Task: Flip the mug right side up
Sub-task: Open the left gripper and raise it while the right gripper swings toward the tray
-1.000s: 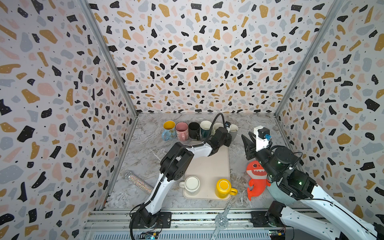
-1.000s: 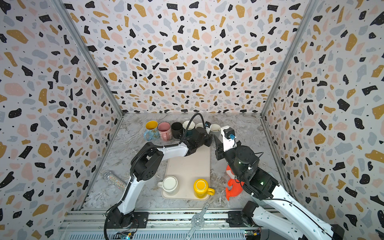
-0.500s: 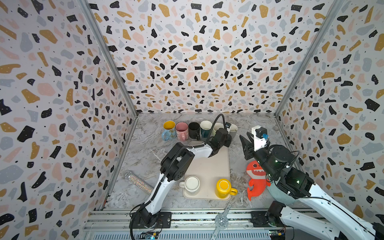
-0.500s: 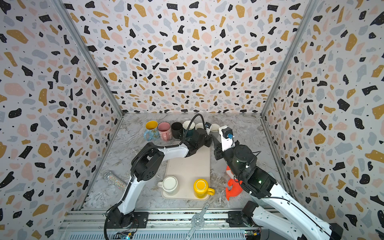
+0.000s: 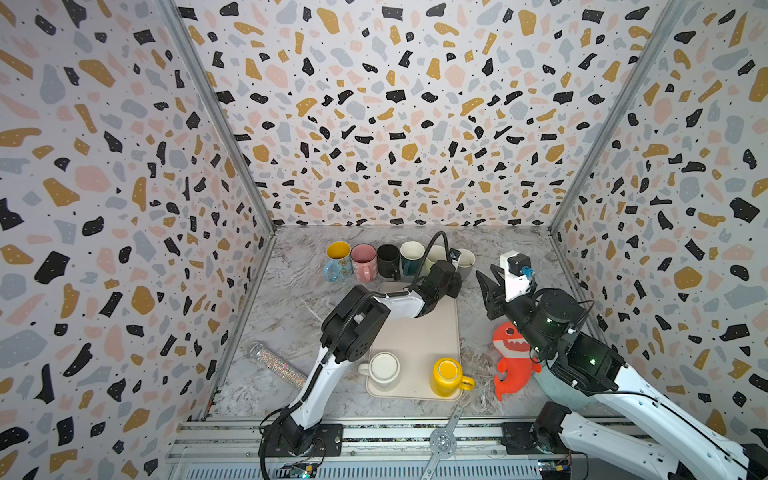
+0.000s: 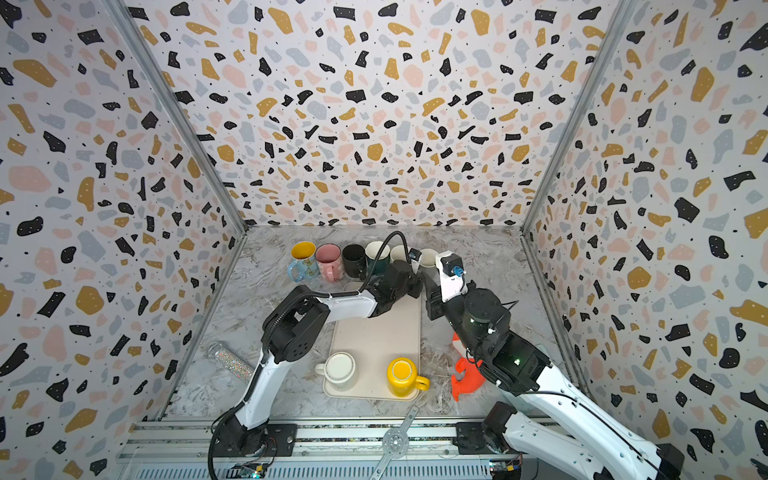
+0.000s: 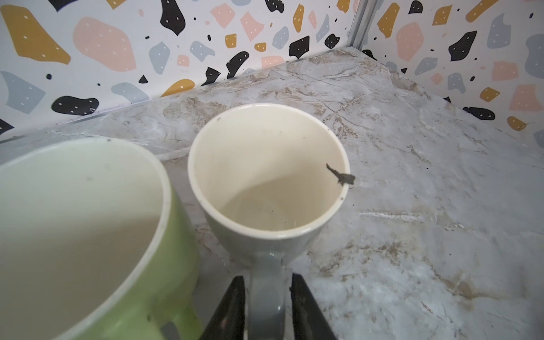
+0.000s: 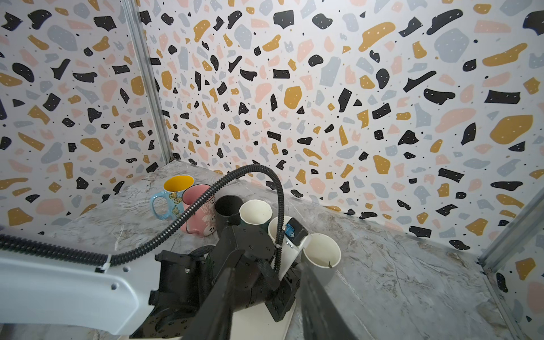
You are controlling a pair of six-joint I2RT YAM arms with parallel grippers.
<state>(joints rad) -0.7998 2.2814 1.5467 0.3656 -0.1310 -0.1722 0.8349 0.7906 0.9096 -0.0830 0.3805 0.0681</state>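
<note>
Left tool (image 7: 268, 277) astride grey mug (image 7: 266, 176) handle, mug upright, empty inside

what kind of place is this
Likely a robot test cell, not a real kitchen: patterned panel walls box in a marble-look tabletop, a left arm and right arm sit on a metal rail, and mugs line the back.

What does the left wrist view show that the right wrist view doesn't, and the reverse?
Only left wrist: the handle of the grey mug inside the open left tool, small gaps on both sides. Only right wrist: the left arm from outside, plus the blue mug, pink mug and black mug. Both: the grey mug upright, mouth up, beside the green mug.
</note>
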